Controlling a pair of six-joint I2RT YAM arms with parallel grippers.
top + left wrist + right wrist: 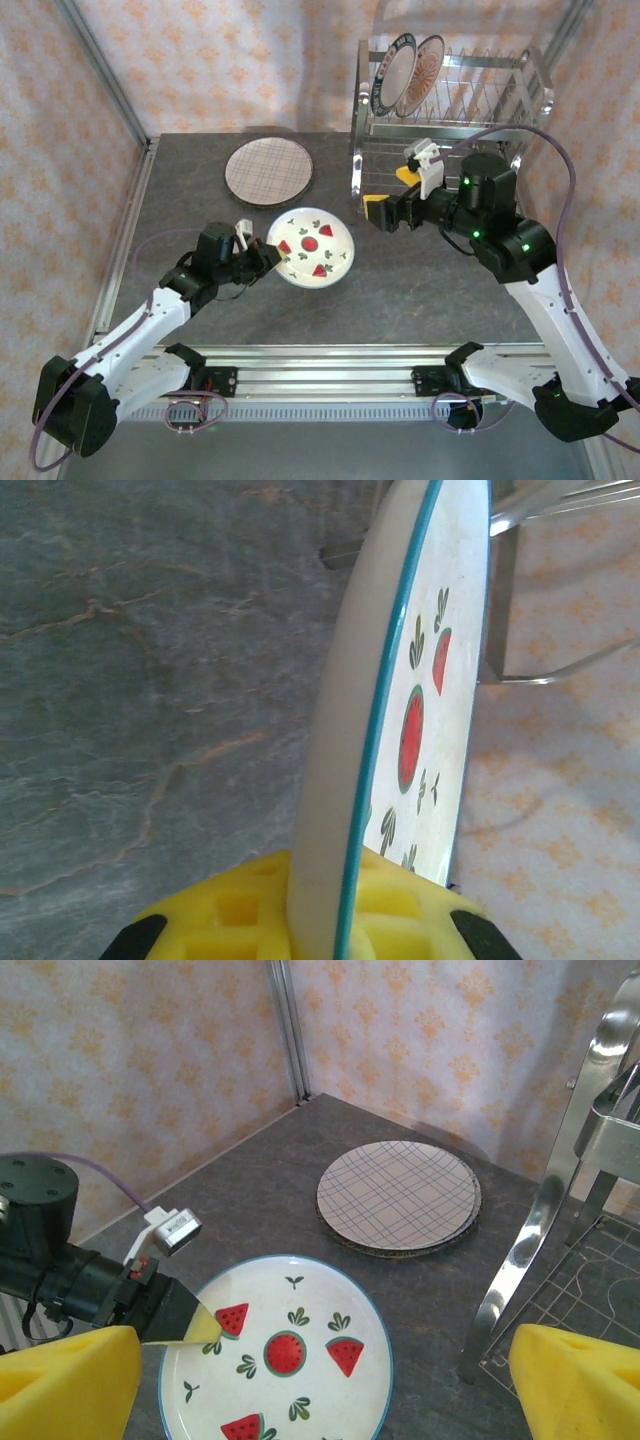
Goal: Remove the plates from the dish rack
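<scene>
Grey marbled tabletop w/ peach patterned walls on three sides. L gripper is clamped on the left rim of the fruit plate, white w/ a teal edge and red fruit slices; in the left wrist view its yellow pads pinch the rim from both sides. That plate is held above the table; can't tell how far. R gripper hangs just right of it, jaws spread wide w/ nothing between them, near the front of the dish rack. Rack stands at back right, w/ two plates upright in its top slots: a dark-rimmed plate and a pink-patterned plate side by side. Plaid plate lies flat toward the back of the table, atop another plate whose brown rim shows beneath it in the right wrist view.
</scene>
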